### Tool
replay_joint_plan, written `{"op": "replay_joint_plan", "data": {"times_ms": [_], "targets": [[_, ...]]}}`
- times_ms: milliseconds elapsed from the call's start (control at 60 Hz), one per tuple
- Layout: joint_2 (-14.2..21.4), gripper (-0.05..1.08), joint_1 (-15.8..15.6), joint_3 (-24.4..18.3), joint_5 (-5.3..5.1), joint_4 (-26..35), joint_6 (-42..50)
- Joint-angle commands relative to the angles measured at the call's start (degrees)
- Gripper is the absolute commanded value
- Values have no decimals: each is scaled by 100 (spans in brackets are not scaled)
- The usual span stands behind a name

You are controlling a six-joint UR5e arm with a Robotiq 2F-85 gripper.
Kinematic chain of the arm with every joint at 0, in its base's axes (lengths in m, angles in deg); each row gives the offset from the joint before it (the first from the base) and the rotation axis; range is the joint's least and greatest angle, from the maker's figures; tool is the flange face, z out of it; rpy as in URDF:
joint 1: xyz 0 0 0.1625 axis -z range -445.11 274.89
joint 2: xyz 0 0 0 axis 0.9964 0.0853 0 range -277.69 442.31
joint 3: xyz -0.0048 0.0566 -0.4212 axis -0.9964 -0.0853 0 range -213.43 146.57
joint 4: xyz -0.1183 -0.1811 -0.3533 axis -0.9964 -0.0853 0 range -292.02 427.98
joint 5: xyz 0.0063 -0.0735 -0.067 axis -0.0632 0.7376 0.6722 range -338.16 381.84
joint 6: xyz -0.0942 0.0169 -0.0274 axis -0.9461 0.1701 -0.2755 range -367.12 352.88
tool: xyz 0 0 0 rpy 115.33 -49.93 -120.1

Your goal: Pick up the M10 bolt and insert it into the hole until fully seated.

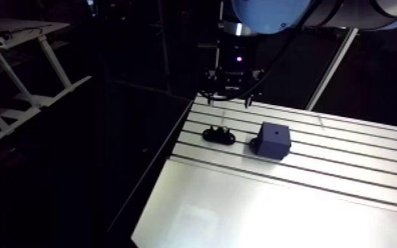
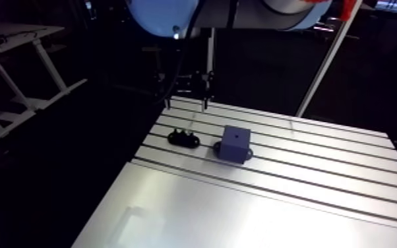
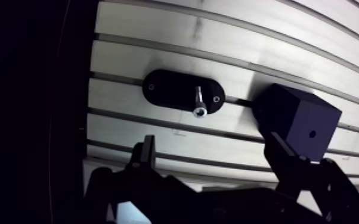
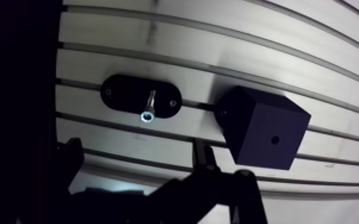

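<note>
**Open gripper poised above a bolt in its holder**

The slotted table (image 3: 217, 36) carries two dark objects. A black oval holder (image 3: 164, 92) lies across one groove. Near it, but apart from it, stands a dark cube-shaped block (image 3: 304, 119) with a small round hole (image 3: 313, 134) in one face. In the wrist view the block sits off to the side of the holder, out toward one finger of the gripper. The tip of that finger overlaps the block's lower corner in one eye of the view. The block stands to one side of the line from gripper to bolt, not across it.

The gripper (image 3: 213, 146) hangs above the table, its two fingers (image 3: 146, 152) spread wide with only bare table showing between them; it grasps nothing.

The bolt (image 3: 199, 102) stands in the middle of the holder, its bright ring-shaped head turned toward the wrist camera. It lies ahead of and below the gripper, roughly in line with the gap between the fingers and well clear of both tips. In the arm view the gripper hangs over the table's far edge, with the holder and block on the near side of it.
</note>
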Motion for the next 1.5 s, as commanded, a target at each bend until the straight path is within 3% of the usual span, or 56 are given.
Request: {"op": "replay_joint_plan", "data": {"times_ms": [17, 533, 1267, 1500], "targets": [[-94, 2, -32, 34, 6, -115, 14], [-320, 8, -32, 24, -3, -194, 137], [-604, 38, -31, -19, 6, -219, 207], [-613, 42, -32, -12, 6, -211, 216]]}}
